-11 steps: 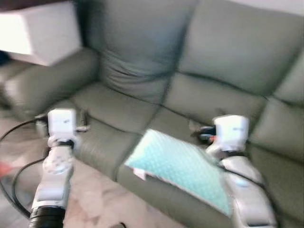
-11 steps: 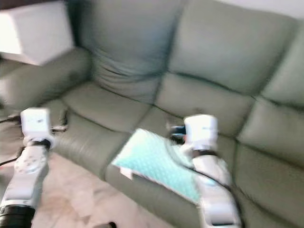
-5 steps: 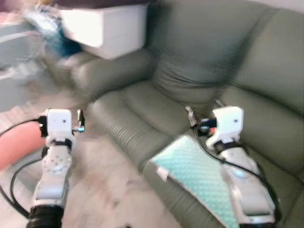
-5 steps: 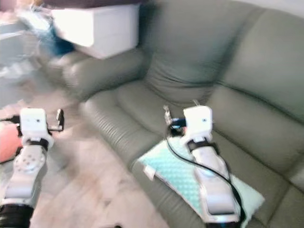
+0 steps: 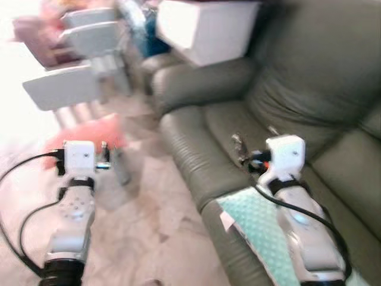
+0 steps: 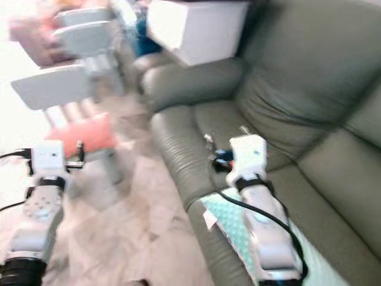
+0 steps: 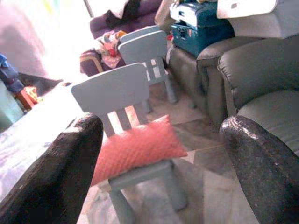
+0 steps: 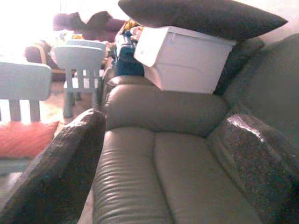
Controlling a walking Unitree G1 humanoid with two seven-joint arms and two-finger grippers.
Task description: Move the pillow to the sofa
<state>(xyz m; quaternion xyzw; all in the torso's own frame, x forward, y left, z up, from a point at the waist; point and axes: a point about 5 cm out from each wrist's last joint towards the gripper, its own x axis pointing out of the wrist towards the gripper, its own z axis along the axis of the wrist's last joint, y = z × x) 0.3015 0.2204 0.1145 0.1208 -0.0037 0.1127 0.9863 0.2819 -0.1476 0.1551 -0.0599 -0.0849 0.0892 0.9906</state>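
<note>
Pillow, turquoise (image 5: 262,223), lies at sofa (image 5: 214,143) seat front edge | view swung toward red pillow (image 7: 135,147) on chair (image 7: 114,91) | left pincer (image 7: 159,172) and right pincer (image 8: 159,154) spread, empty.

Grey-green sofa (image 5: 208,137); dotted teal pillow (image 5: 259,229); coral pillow (image 7: 135,149); pale-blue chair (image 7: 117,91).
</note>
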